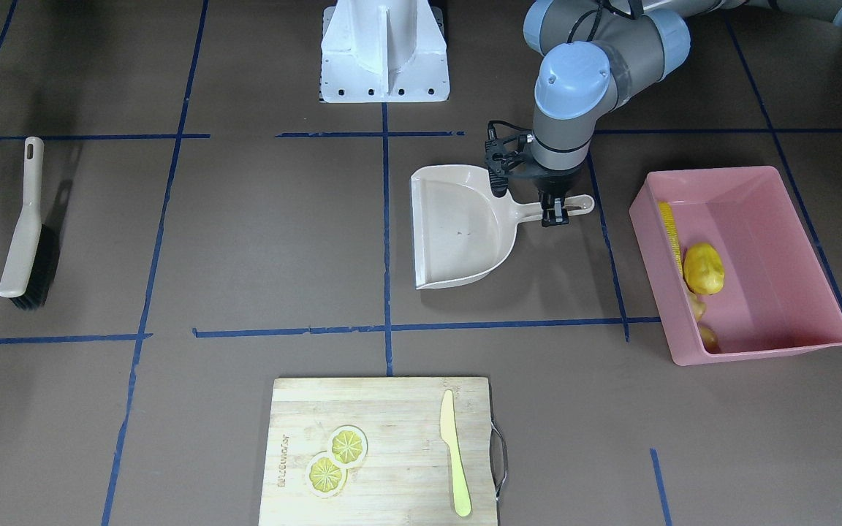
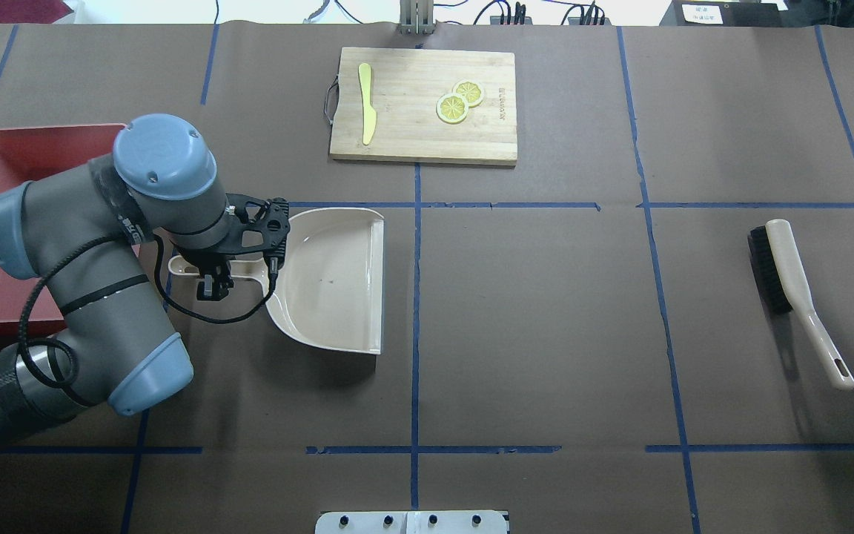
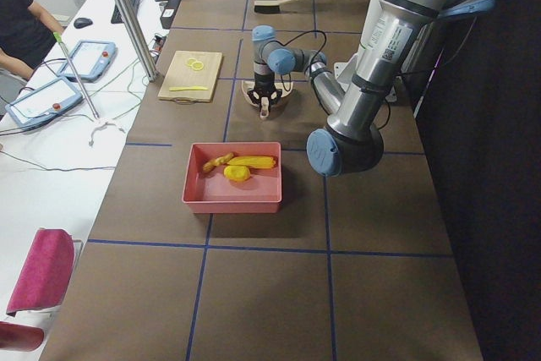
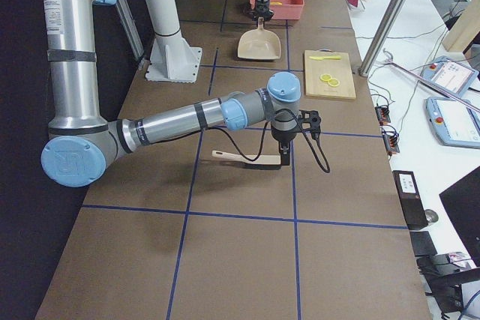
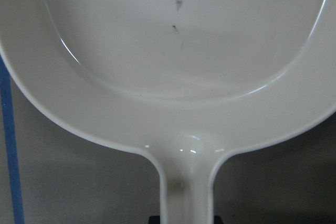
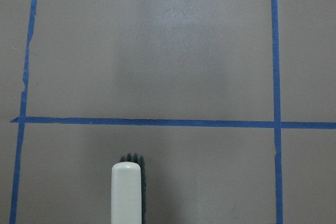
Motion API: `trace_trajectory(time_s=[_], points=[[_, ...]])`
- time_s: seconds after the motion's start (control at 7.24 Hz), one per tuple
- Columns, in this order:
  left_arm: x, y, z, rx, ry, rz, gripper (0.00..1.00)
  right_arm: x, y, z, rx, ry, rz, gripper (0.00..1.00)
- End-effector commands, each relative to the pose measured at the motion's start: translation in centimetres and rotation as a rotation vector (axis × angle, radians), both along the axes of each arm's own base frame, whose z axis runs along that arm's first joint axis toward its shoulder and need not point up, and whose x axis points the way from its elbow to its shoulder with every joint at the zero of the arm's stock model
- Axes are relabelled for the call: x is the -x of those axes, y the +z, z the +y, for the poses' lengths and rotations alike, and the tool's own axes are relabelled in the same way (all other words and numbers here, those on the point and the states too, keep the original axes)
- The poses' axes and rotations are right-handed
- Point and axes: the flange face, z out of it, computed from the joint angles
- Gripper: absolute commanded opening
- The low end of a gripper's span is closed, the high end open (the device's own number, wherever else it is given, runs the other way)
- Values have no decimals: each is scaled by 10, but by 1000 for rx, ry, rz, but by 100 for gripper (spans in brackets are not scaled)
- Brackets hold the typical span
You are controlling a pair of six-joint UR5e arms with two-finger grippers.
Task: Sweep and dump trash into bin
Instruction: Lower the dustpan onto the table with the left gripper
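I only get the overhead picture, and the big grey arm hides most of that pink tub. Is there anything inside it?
Observer: Yes. The bin holds three toy foods: a corn cob, a potato-like lump and a ginger root.
Visitor: Where does the corn lie?
Observer: Along the wall nearest the dustpan.
Visitor: Is anybody around?
Observer: A person in a dark top is at the white side table beside the robot's table.
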Motion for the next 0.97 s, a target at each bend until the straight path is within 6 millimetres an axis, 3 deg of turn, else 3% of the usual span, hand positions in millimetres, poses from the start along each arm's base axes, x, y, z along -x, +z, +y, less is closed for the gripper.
trace_trajectory(time_s=[0.0, 0.69, 0.83], points=[[-11, 0, 3, 10, 5, -5, 2, -2, 1, 0, 1, 0, -3, 100], [-17, -7, 2, -49, -19, -29, 6, -1, 1, 0, 1, -2, -3, 100], [-18, -8, 2, -48, -20, -29, 16, -2, 1, 0, 1, 0, -3, 100]])
